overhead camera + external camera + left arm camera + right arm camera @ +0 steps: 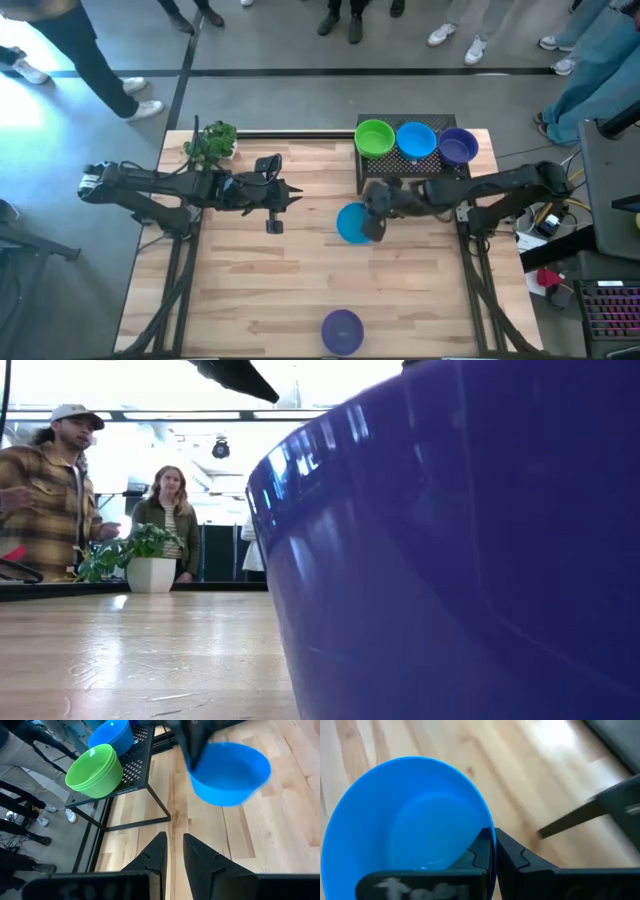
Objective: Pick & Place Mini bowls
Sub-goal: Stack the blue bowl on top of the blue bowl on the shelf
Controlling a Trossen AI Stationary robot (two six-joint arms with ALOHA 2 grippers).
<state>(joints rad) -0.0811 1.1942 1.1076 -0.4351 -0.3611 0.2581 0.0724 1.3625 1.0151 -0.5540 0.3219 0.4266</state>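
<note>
Our right gripper (493, 851) pinches the blue bowl (405, 827) by its rim, so it hangs tilted for carrying; left gripper (172, 851) waits slightly spread.

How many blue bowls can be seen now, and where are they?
2 places: one blue bowl gripped at its rim by the right end effector mid-table, and blue bowls on the black rack; stacked ones may be hidden.

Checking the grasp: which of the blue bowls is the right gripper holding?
The lone blue bowl mid-table, its rim pinched by the right gripper; the other blue bowls sit stacked on the black rack.
</note>
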